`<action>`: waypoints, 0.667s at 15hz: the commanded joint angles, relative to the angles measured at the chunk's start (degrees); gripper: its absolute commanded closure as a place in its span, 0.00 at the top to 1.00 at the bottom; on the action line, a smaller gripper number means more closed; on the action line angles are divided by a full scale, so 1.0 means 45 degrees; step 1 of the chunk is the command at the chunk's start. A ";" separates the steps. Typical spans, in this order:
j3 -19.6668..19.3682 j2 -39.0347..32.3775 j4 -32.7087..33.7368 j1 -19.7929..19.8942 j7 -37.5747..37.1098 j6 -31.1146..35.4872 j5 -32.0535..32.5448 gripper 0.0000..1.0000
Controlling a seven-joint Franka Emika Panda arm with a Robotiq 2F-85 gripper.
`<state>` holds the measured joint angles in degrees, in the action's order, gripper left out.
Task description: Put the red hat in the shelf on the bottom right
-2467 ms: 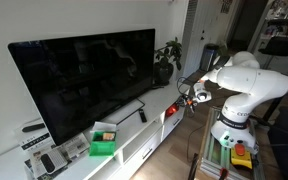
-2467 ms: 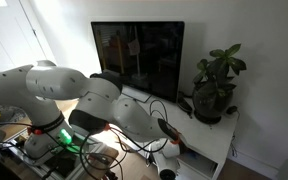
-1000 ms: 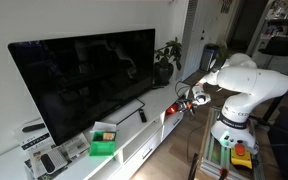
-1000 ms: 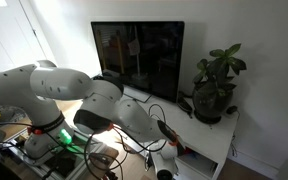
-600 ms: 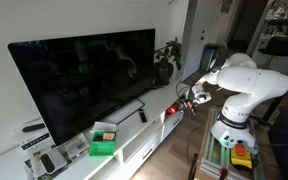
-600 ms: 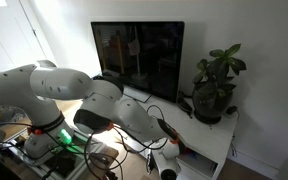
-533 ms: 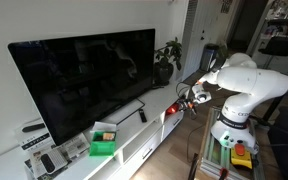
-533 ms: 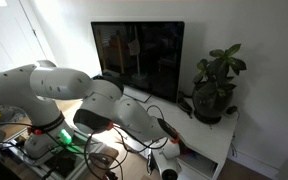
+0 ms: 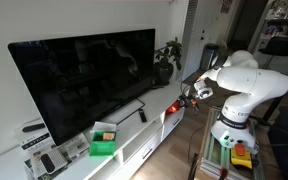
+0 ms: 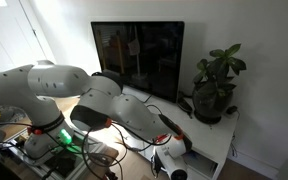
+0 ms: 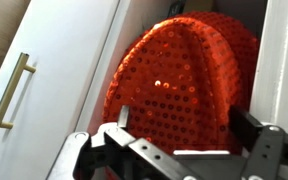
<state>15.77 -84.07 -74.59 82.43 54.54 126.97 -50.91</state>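
The red hat [image 11: 184, 85], covered in sequins, fills the middle of the wrist view and sits inside the shelf [image 11: 282, 70], a dark opening between white cabinet panels. My gripper [image 11: 184, 120] is open right in front of it. One fingertip [image 11: 120, 117] stands at the hat's left side and the other at its right, neither pressing into it. In an exterior view the hat [image 9: 174, 107] shows as a red spot at the cabinet's front, just beside the gripper [image 9: 190, 96]. From the opposite side, the arm hides the hat and the gripper [image 10: 174, 152] hangs low at the cabinet front.
A large TV [image 9: 84, 80] stands on the long white cabinet [image 9: 134, 135], with a green box [image 9: 104, 142] and a potted plant [image 10: 216, 85] on top. A white door with a brass handle [image 11: 9, 95] lies left of the shelf. Cables [image 10: 154, 112] trail over the cabinet top.
The gripper has drawn slightly back and up from the cabinet front, while the red hat stays at the shelf opening. The jaws have opened.
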 commanded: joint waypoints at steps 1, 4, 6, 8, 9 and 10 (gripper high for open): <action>-0.0521 0.0849 -0.0195 -0.0640 -0.1292 -0.0982 0.1045 1.00; -0.0944 0.1004 -0.0080 -0.1196 -0.2157 -0.1254 0.1920 1.00; -0.1233 0.1012 0.0036 -0.1633 -0.2646 -0.1319 0.2433 1.00; -0.1541 0.0939 0.0283 -0.2038 -0.2937 -0.1688 0.2698 1.00; -0.1221 0.0862 0.0027 -0.1575 -0.2289 -0.1163 0.2292 1.00; -0.1331 0.0894 0.0047 -0.1731 -0.2373 -0.1290 0.2399 1.00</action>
<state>9.77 -80.05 -74.38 74.62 43.85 121.14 -40.10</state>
